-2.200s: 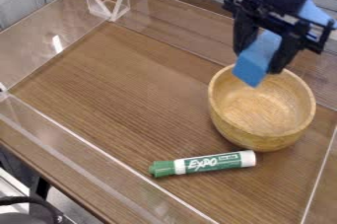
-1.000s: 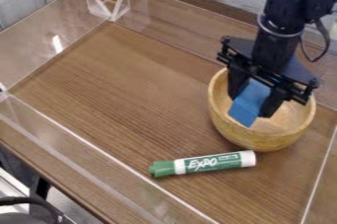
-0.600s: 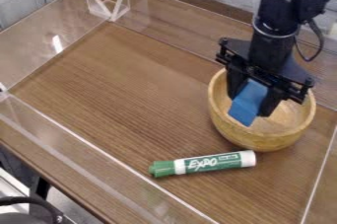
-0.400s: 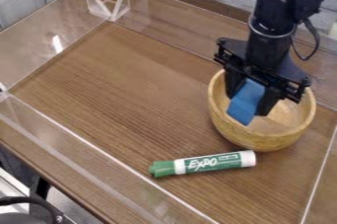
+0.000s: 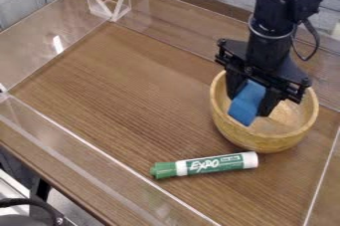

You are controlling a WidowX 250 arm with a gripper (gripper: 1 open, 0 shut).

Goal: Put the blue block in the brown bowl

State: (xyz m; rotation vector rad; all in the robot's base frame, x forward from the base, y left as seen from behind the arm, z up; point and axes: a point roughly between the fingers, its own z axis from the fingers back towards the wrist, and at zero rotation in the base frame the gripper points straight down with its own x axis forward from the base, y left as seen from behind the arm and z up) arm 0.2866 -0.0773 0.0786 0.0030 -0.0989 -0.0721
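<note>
A wood-grain worktop (image 5: 126, 81) with dark brown planks fills the view, fenced by low clear plastic walls (image 5: 54, 31) along its edges; little of the room beyond shows except a pale strip at the top and a dark shape at the lower left corner. On it sit one brown bowl (image 5: 264, 113), at the right side, and one green-and-white Expo marker (image 5: 204, 165), lying on its side just in front of the bowl and apart from it. There is one blue block (image 5: 250, 102), and one black robot arm (image 5: 279, 11) reaching straight down over the bowl. The fingers (image 5: 234, 77) are closed on the blue block, one at each side of it, holding it tilted inside the bowl's rim, its lower end low in the hollow; whether it touches the bottom cannot be told.
</note>
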